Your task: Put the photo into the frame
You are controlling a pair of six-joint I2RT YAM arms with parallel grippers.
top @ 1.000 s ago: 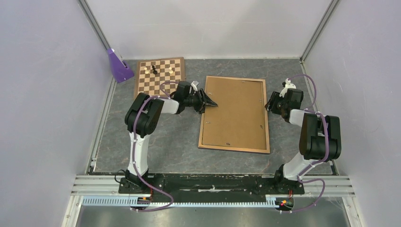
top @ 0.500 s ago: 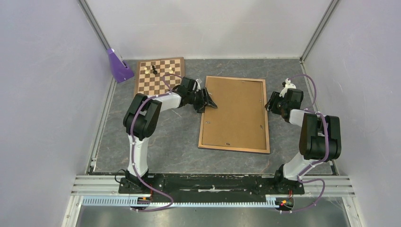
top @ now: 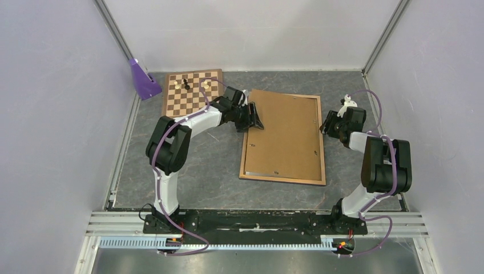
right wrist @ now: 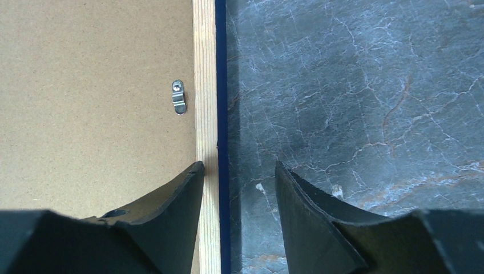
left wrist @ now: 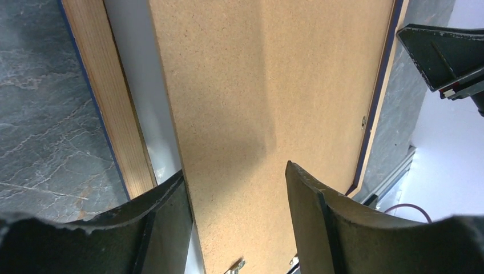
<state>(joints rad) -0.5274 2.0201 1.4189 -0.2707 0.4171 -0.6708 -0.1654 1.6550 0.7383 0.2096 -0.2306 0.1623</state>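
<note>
Two grippers flank the frame (top: pixel 282 179), which lies back-up, blue face down, right of centre on the table (top: pixel 200 165), its long axis running near to far. The right gripper (right wrist: pixel 238 165), fingers parted astride its right edge, seems to steady it. The left gripper (left wrist: pixel 234 171) has its fingers spread at the board's (top: pixel 285 137) raised left edge, though whether they grip it cannot be told. White shows beneath the board, probably the photo (left wrist: pixel 137 85).

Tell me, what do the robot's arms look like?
The left arm and right arm are black and white: chunky black joints, white tubes between. A purple cable runs along each. Their jaws are black and pointy, like wedges.
</note>
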